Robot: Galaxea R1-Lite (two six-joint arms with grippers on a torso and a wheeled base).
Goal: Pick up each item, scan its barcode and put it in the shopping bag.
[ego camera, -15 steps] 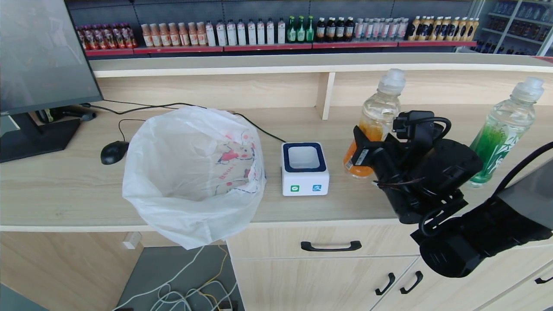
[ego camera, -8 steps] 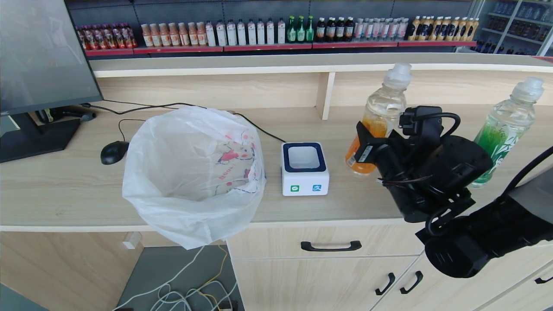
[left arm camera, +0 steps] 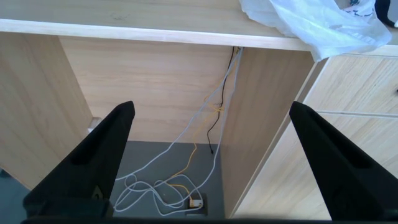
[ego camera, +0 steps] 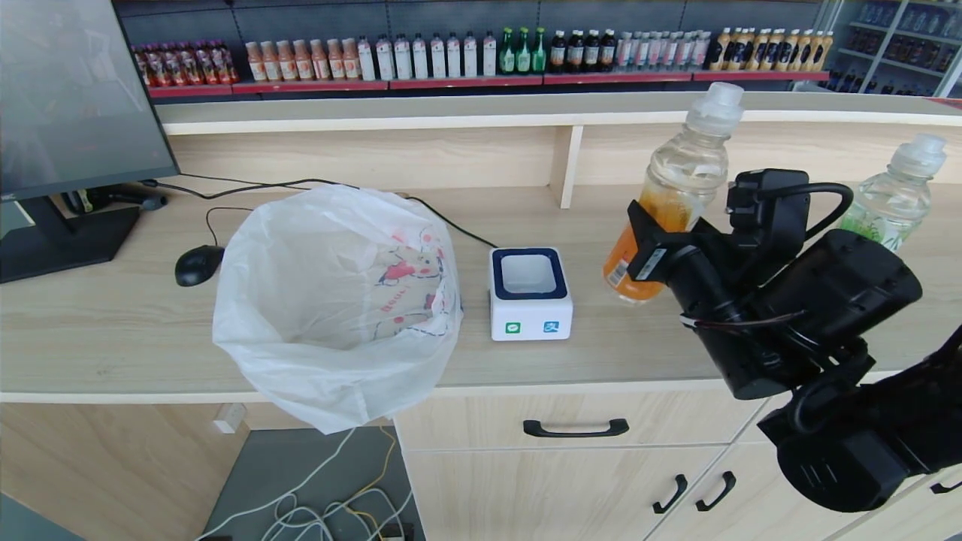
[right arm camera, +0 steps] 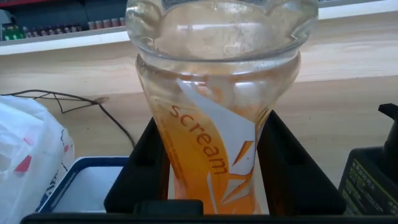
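While left gripper (left arm camera: 208,134) hangs wide open, empty, below the counter (ego camera: 113,338) edge, right gripper (ego camera: 648,252) is clamped on the orange bottle's (ego camera: 676,188) lower half, apparently lifted, neck tilting up and away. Scanner (ego camera: 530,291) sits to its left, window up; bag (ego camera: 338,300) farther left.

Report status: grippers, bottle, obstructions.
Right gripper shut on orange bottle, tilted above counter. Left gripper open, empty. Nothing between bottle and scanner.
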